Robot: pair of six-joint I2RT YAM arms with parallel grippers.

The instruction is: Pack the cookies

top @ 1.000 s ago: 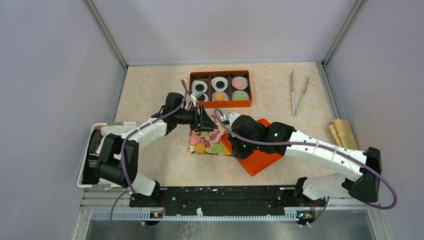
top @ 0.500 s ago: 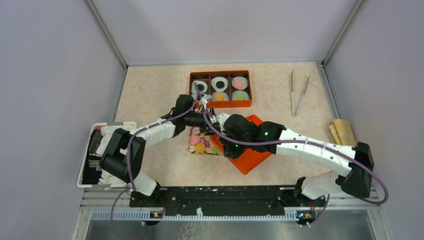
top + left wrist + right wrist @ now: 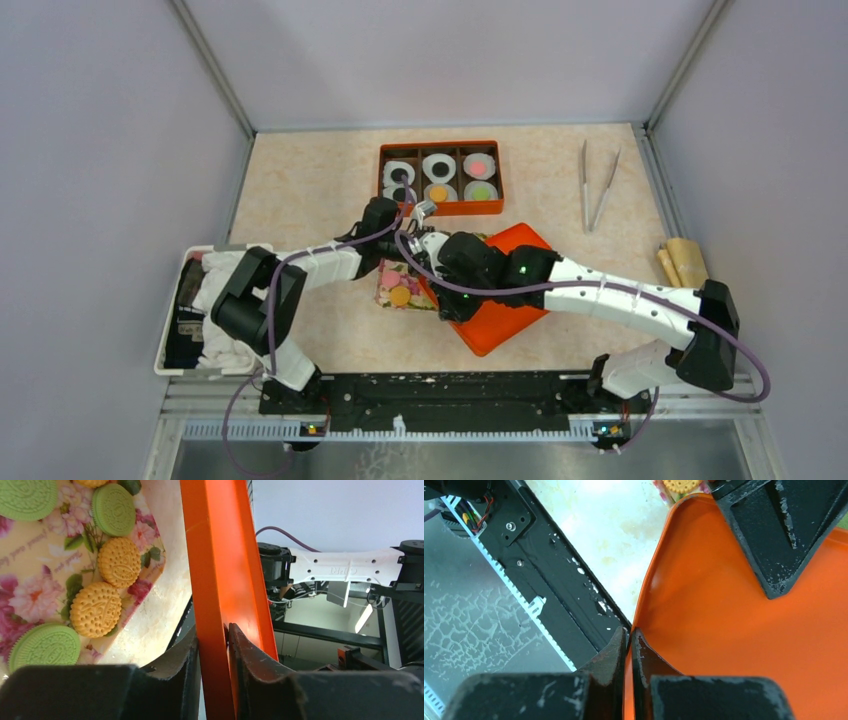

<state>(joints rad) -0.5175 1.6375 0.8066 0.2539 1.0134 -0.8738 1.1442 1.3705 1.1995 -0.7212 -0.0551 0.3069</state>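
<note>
Left wrist: jaws pinch orange lid (image 3: 215,555) rim; right jaws likewise.

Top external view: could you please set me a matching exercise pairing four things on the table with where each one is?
Things:
1. shallow orange plastic lid
2. orange six-compartment box
3. pair of metal tweezers
4. white plastic bin

Places:
A. far right of the table
B. pinched between the left claw and the right claw
C. left near edge
D. far middle

Pairs: 1-B, 2-D, 3-A, 4-C
</note>
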